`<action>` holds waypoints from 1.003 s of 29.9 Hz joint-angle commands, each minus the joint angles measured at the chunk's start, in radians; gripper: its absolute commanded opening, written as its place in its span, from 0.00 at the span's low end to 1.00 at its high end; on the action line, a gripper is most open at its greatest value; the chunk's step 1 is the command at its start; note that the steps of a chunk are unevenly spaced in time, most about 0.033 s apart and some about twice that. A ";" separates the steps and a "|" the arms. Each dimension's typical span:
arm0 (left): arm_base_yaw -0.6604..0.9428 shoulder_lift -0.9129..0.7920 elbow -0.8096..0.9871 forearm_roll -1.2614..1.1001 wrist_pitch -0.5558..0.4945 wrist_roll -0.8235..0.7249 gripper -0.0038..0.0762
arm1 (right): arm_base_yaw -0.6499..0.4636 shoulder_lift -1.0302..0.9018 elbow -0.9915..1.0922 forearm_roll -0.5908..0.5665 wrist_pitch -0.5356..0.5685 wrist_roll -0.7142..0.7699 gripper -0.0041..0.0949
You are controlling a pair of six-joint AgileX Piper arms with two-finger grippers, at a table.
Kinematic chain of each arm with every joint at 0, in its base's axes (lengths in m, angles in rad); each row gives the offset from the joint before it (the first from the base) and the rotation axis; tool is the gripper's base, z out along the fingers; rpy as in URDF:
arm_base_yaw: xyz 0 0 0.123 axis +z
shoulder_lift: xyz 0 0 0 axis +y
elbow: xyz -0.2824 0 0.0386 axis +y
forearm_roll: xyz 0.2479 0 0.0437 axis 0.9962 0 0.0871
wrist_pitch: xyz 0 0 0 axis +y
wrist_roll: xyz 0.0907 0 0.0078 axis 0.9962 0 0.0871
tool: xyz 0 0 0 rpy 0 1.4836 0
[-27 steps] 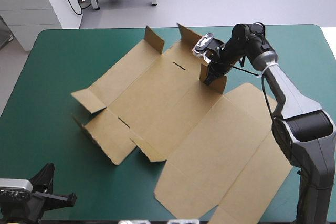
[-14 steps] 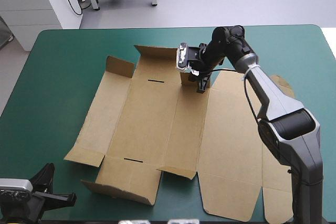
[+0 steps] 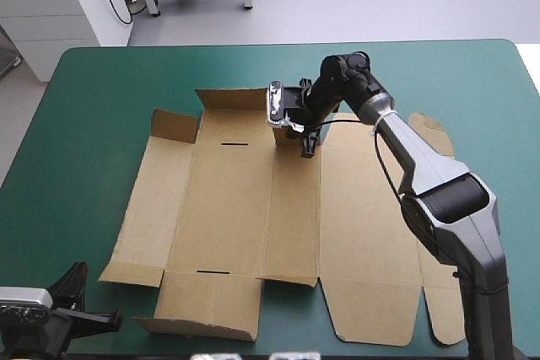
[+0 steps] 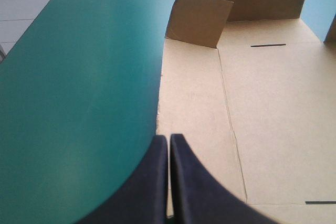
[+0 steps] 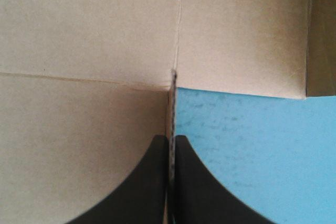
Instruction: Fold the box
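The box [image 3: 236, 208], a cut sheet of brown board, lies spread almost flat across the middle of the table, on the teal-green cover [image 3: 93, 124]. Its long panels run from the 12 o'clock side toward 6 o'clock. At the sheet's 12 o'clock edge a wide flap [image 3: 232, 99] stands raised. A smaller corner flap [image 3: 175, 126] tilts up at about 10 o'clock. Two thin dark slots [image 3: 234, 145] are cut in one panel, one near the far edge and one near the 6 o'clock edge.

The right gripper [image 3: 307, 142] reaches in from 3 o'clock and sits at the sheet's 12 o'clock edge, just beside the wide flap. In the right wrist view its black fingers [image 5: 157, 182] are pressed almost together with a thin edge of the box [image 5: 79, 51] pinched between them. Bare cover [image 5: 252, 150] shows beside that edge.

The left gripper [image 3: 74, 288] hangs at the table's 7 o'clock corner, well apart from the right one. In its own view the black fingers [image 4: 152, 182] meet in a pointed arch with nothing between them, aimed along the box's [image 4: 273, 108] 9 o'clock edge.
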 commanded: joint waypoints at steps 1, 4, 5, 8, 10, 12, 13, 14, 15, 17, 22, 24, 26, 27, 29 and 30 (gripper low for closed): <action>0.000 -0.007 -0.021 -0.009 -0.079 -0.006 0.04 | 0.001 -0.069 -0.033 0.045 -0.054 -0.010 0.14; 0.000 -0.007 -0.021 -0.009 -0.079 -0.005 0.04 | 0.001 -0.069 -0.033 0.036 -0.059 0.005 0.36; 0.000 -0.007 -0.021 -0.009 -0.079 -0.005 0.04 | 0.001 -0.071 -0.033 0.029 -0.061 0.029 0.44; 0.000 -0.007 -0.021 -0.009 -0.079 -0.005 0.04 | 0.001 -0.071 -0.065 -0.014 -0.058 0.118 0.56; 0.000 -0.007 -0.021 -0.009 -0.079 -0.005 0.04 | 0.001 -0.073 -0.117 -0.071 -0.030 0.185 0.56; 0.000 -0.007 -0.021 -0.009 -0.079 -0.005 0.04 | 0.001 -0.074 -0.185 -0.141 0.004 0.286 0.52; 0.000 -0.007 -0.021 -0.009 -0.079 -0.005 0.04 | 0.001 -0.076 -0.213 -0.181 0.021 0.332 0.48; 0.000 -0.007 -0.021 -0.009 -0.079 -0.005 0.04 | 0.001 -0.079 -0.245 -0.223 0.038 0.398 0.41; 0.000 -0.007 -0.021 -0.009 -0.079 -0.005 0.04 | 0.001 -0.087 -0.271 -0.267 0.055 0.460 0.33; 0.000 -0.007 -0.021 -0.009 -0.079 -0.005 0.04 | 0.001 -0.105 -0.293 -0.356 0.079 0.560 0.12; 0.000 -0.007 -0.021 -0.009 -0.079 -0.005 0.04 | -0.026 -0.161 -0.273 -0.520 0.079 0.979 0.04; 0.000 -0.007 -0.021 -0.009 -0.079 -0.005 0.04 | -0.053 -0.182 -0.250 -0.506 0.079 1.057 0.04; 0.000 -0.007 -0.021 -0.009 -0.079 -0.005 0.04 | -0.092 -0.213 -0.211 -0.445 0.079 1.076 0.04; 0.000 -0.007 -0.021 -0.009 -0.079 -0.005 0.04 | -0.114 -0.227 -0.183 -0.413 0.079 1.076 0.04; 0.000 -0.007 -0.021 -0.009 -0.079 -0.005 0.04 | -0.162 -0.275 -0.110 -0.331 0.079 1.062 0.04; 0.000 -0.007 -0.021 -0.009 -0.079 -0.005 0.04 | -0.185 -0.303 -0.063 -0.300 0.079 1.049 0.04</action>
